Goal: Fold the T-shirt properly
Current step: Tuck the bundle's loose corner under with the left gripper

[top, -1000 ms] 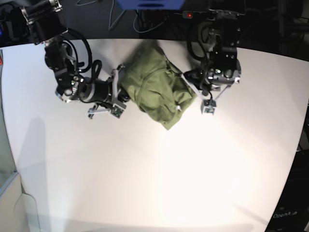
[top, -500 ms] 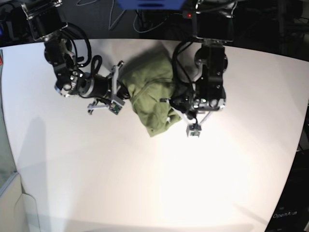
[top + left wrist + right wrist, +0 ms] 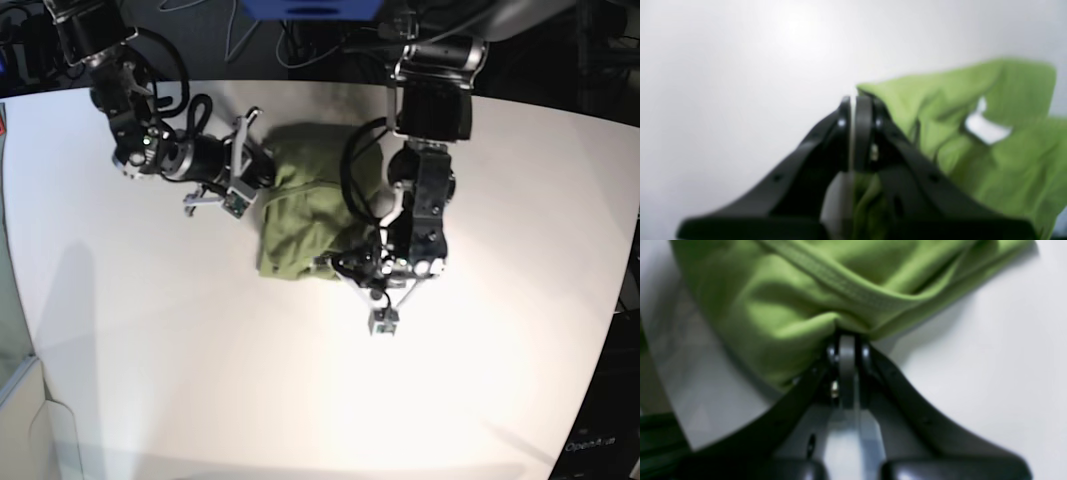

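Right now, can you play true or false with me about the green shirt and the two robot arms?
1. The T-shirt is spread out flat with both sleeves showing. False: it is folded into a compact, creased bundle.
2. The right end effector is pinching a fold of the shirt. True.
3. The left end effector is wide open. False: it is shut.
4. The table is white. True.
5. The shirt has a big picture on it. False: it looks plain green.

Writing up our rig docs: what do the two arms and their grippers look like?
Both arms are black, jointed, with looping black cables. The left gripper and right gripper have black V-shaped fingers with pale tip pads. Small green parts show near each wrist in the base view.
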Tool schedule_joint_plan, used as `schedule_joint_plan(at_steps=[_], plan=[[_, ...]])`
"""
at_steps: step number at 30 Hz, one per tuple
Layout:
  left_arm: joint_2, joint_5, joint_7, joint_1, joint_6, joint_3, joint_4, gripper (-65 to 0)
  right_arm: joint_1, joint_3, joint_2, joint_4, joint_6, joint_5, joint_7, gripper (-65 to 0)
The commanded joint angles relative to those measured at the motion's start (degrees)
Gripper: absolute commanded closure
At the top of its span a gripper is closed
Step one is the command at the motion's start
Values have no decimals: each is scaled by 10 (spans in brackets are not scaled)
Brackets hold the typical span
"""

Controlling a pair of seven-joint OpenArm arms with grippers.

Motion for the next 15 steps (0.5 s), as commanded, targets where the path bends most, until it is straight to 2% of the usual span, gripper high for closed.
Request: schedule_joint_plan(at_steps=[1,9,15], plan=[[4,-4,-10,-19,-4,2,7,-22,-19,-5,8,-4,8,-46,-82,-9],[1,-4,1,-20,-4,2,68,-22,-18,-4,9,8,8,-46,-82,-9],[-16,-4,79,19,-6,-48,229,-22,-15,59,8,12,8,-46,-82,-7]])
